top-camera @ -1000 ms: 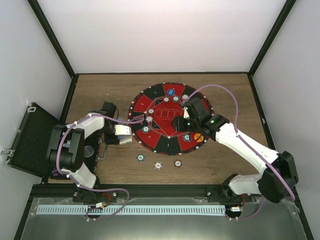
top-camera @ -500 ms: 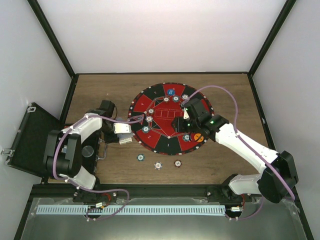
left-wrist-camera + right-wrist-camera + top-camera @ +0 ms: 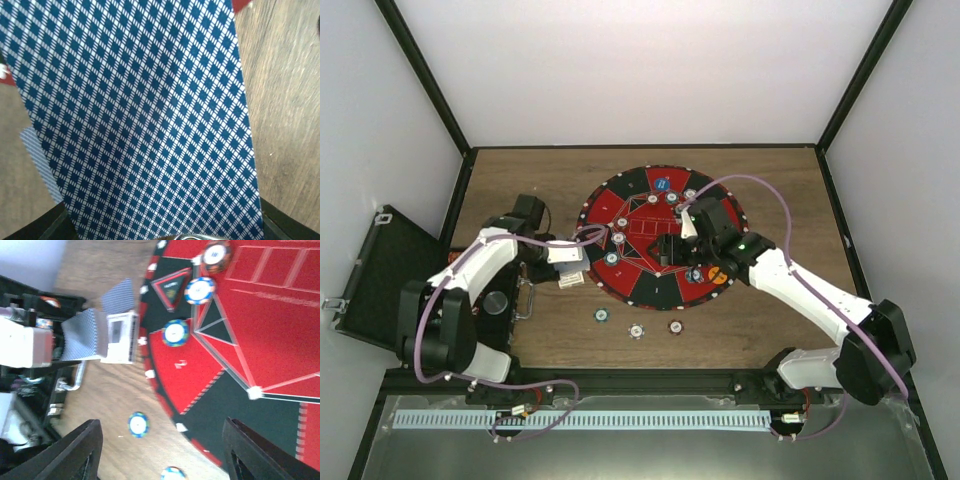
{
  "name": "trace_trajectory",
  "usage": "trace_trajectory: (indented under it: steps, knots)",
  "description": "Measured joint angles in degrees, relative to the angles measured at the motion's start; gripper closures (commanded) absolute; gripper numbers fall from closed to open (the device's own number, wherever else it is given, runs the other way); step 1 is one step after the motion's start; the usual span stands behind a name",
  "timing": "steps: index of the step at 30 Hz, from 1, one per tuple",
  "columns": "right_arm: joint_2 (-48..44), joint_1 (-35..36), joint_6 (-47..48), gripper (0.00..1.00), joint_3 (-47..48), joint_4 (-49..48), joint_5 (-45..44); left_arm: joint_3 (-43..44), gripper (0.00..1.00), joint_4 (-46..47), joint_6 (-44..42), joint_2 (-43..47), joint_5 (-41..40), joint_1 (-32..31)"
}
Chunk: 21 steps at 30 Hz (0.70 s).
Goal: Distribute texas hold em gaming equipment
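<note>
Between left end effector (image 3: pixel 569 271) fingers: playing card (image 3: pixel 140 125), clamped.

My left arm (image 3: pixel 475 258) and right arm (image 3: pixel 810 293) in smooth white shells, chunky black joints (image 3: pixel 880 345), lilac cables (image 3: pixel 750 177) looping along me, small green light (image 3: pixel 741 241) on my right wrist, matte black fingers (image 3: pixel 75 450)
</note>
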<state>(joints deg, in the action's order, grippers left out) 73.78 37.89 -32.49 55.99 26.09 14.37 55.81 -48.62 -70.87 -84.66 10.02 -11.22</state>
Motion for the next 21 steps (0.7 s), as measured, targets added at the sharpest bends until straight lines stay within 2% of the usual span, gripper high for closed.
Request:
trace_trajectory:
  steps: [10, 21]
  knots:
    - [8.2, 0.3, -11.9, 0.26, -2.7, -20.4, 20.2, 3.1, 0.96, -5.1, 0.6, 7.7, 3.8, -5.0]
    - [17.6, 3.3, -18.4, 0.29, -1.3, -31.5, 28.1, 5.8, 0.96, -7.7, 2.2, 8.7, 4.5, -9.5]
